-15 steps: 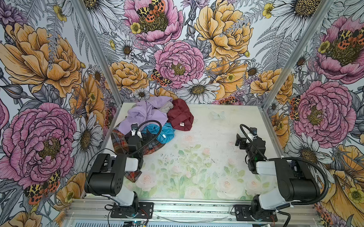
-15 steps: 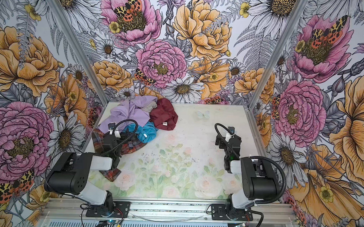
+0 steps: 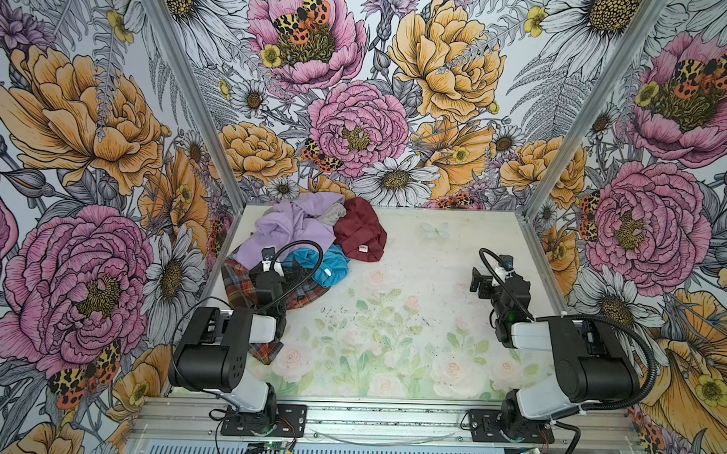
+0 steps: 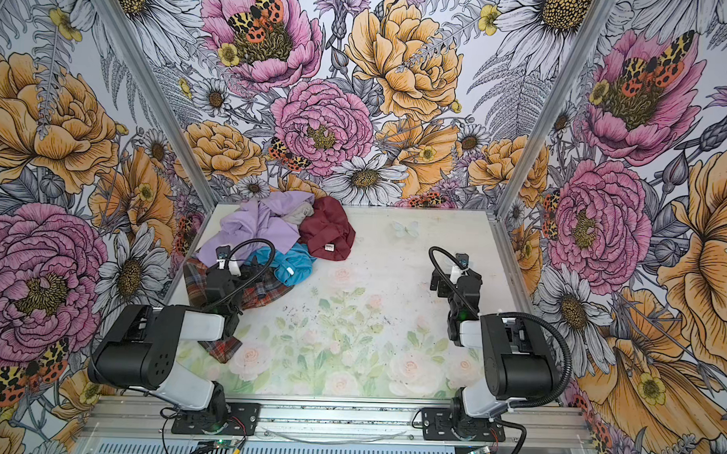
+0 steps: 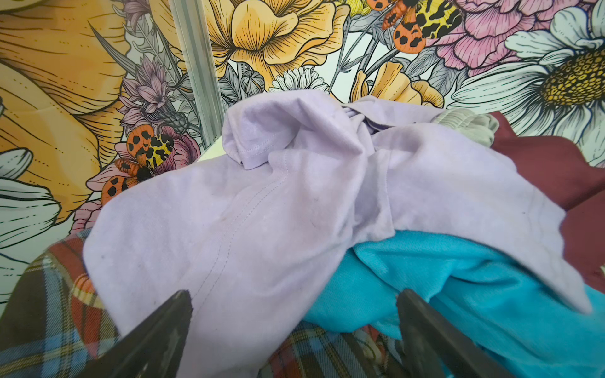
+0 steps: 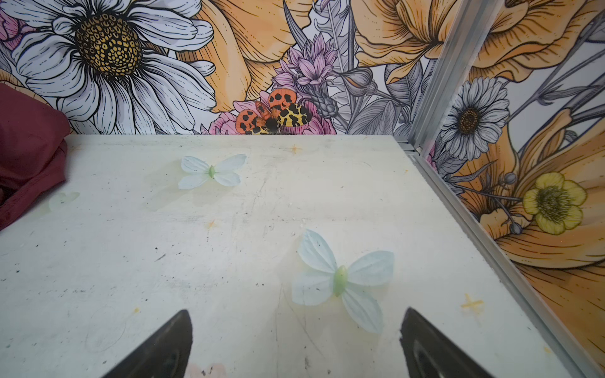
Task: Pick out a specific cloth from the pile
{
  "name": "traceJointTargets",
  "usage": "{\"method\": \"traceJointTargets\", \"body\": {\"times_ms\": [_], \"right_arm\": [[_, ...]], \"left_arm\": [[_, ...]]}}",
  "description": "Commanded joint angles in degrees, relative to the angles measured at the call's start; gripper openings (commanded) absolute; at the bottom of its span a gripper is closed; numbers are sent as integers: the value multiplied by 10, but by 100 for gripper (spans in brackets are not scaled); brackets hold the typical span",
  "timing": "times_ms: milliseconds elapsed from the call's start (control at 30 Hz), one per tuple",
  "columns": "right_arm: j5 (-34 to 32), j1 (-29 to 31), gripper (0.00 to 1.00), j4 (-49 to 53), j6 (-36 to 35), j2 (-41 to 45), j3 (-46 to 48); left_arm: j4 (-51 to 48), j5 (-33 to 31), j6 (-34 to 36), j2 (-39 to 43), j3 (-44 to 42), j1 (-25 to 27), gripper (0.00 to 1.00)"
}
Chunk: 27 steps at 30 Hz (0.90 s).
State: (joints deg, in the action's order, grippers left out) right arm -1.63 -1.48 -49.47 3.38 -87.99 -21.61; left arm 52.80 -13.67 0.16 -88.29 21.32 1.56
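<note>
**Top views.** In both top views the maroon cloth [image 3: 359, 230] lay at the upper right edge of the pile [image 3: 288, 238], in the upper left part of the table [image 3: 427, 255]. Its white label [image 3: 362, 248] showed near the lower hem. Its long side ran roughly up and down the frame, leaning slightly right. The left claw [image 3: 287, 269] hung over the lower part of the pile, where the plaid cloth [image 3: 243, 284] met the turquoise cloth [image 3: 331, 266]. From there the maroon cloth lay near, up and to the right. The right claw [image 3: 482, 280] stood over bare table at the right of the frame, and the maroon cloth lay well apart to its left and a little up. We judged the left arm the nearer.

**Left wrist view.** We saw the left claw's jaws spread wide with nothing between them. The lilac shirt [image 5: 278, 212] filled the middle of the frame. The maroon cloth showed only at the right edge, behind the shirt and the turquoise cloth. We judged that the claw would have to swing toward that side.

**Right wrist view.** The right claw's jaws likewise stood wide and empty over the table. The maroon cloth showed at the left edge, resting on the table near the back wall.
</note>
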Motion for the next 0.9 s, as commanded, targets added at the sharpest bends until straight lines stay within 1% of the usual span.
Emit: {"method": "traceJointTargets", "body": {"times_ms": [0, 400, 467, 567, 633, 733, 867], "right_arm": [[3, -2, 100, -4, 3, -1, -9], [4, -1, 100, -4, 5, -1, -9], [4, -2, 100, -5, 5, -2, -9], [5, -2, 100, -3, 5, -2, -10], [6, -3, 99, -3, 5, -1, -11], [7, -3, 99, -3, 5, -2, -10], [-3, -7, 100, -3, 15, -1, -10]], "left_arm": [[10, 13, -4, -3, 1, -9, 99], [9, 13, -6, -3, 0, -12, 99], [11, 34, -9, -2, 1, -15, 99], [12, 47, -14, -1, -2, -22, 99], [13, 44, -13, -2, -1, -20, 99], [9, 23, -7, -3, 1, -11, 99], [8, 21, -5, -3, 2, -8, 99]]}}
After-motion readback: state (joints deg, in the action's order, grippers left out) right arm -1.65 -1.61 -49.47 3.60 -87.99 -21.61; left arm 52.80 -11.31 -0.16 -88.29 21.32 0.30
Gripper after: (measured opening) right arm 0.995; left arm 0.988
